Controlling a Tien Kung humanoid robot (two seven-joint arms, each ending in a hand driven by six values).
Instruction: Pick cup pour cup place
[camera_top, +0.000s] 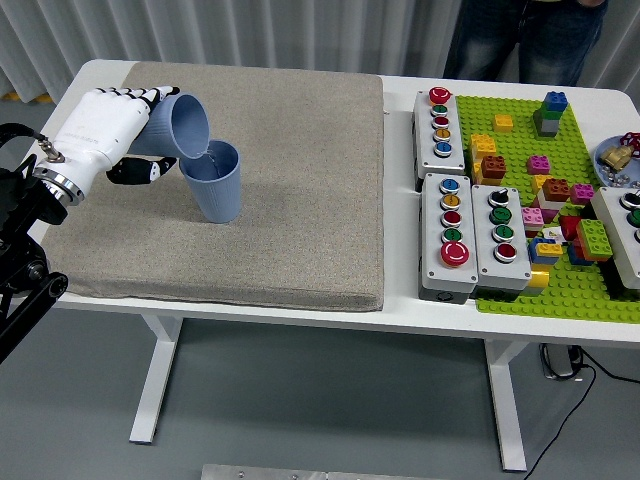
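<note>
My left hand (128, 130), white with black fingertips, is shut on a blue cup (178, 127). That cup is tipped over to the right, its mouth above the rim of a second blue cup (216, 181). The second cup stands upright on the grey mat (280, 200), just right of my hand. The two rims touch or nearly touch. My right hand does not show in the head view.
Right of the mat sit grey button boxes (470, 235) and a green baseplate (560, 290) with several loose bricks. A person (525, 40) stands at the far side, top right. The table's near edge (300, 318) runs close below the mat.
</note>
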